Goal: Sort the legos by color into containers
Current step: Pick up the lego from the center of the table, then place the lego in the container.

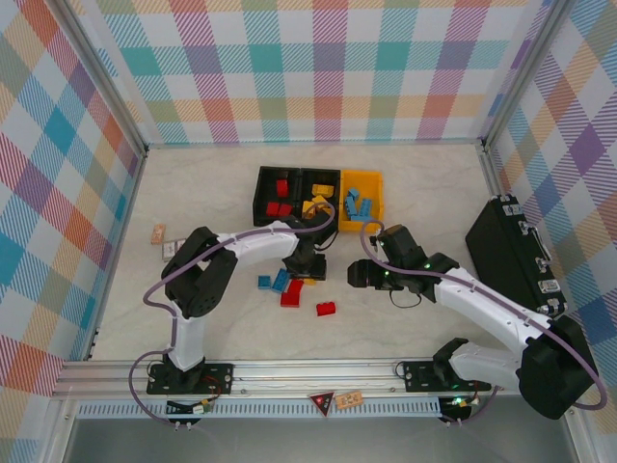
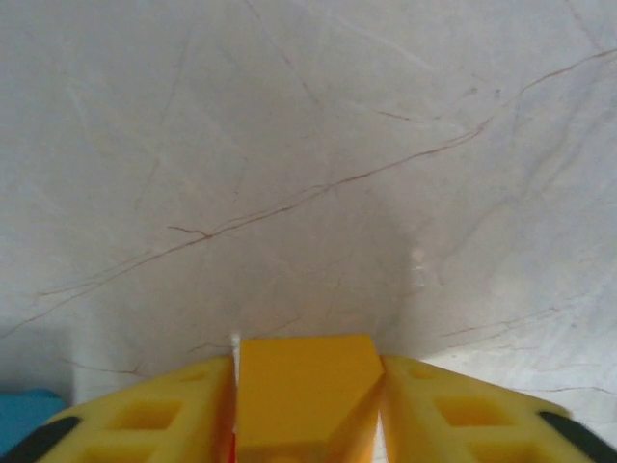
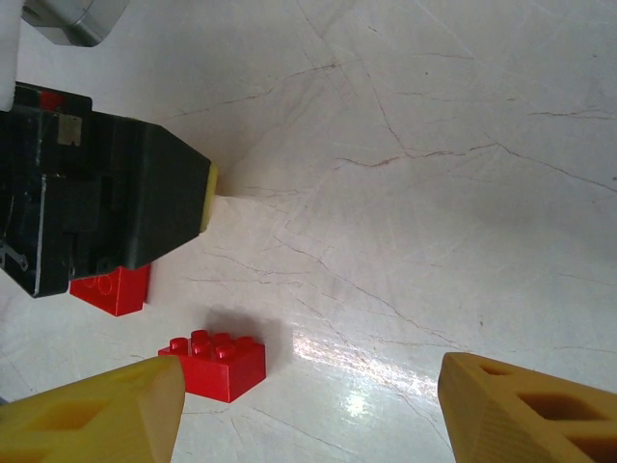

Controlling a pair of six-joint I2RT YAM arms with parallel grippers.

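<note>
My left gripper [image 2: 308, 371] is shut on a yellow lego [image 2: 305, 405], held low over the marble table beside a blue lego [image 2: 27, 410]. From above, this gripper [image 1: 308, 273] sits among loose bricks: two blue legos [image 1: 273, 281] and two red ones [image 1: 291, 295] [image 1: 327, 309]. My right gripper [image 3: 308, 391] stands open above the table with nothing between its fingers; a red lego [image 3: 217, 362] lies just inside its left finger. Another red lego [image 3: 111, 287] lies half under the left gripper's black body [image 3: 96, 212]. The containers [image 1: 298, 177] at the back hold red, yellow and blue bricks.
A large black case [image 1: 511, 251] lies at the right. Two small cards [image 1: 159, 233] rest near the left wall. The right gripper [image 1: 355, 275] hovers close to the right of the left one, fingers pointing toward it.
</note>
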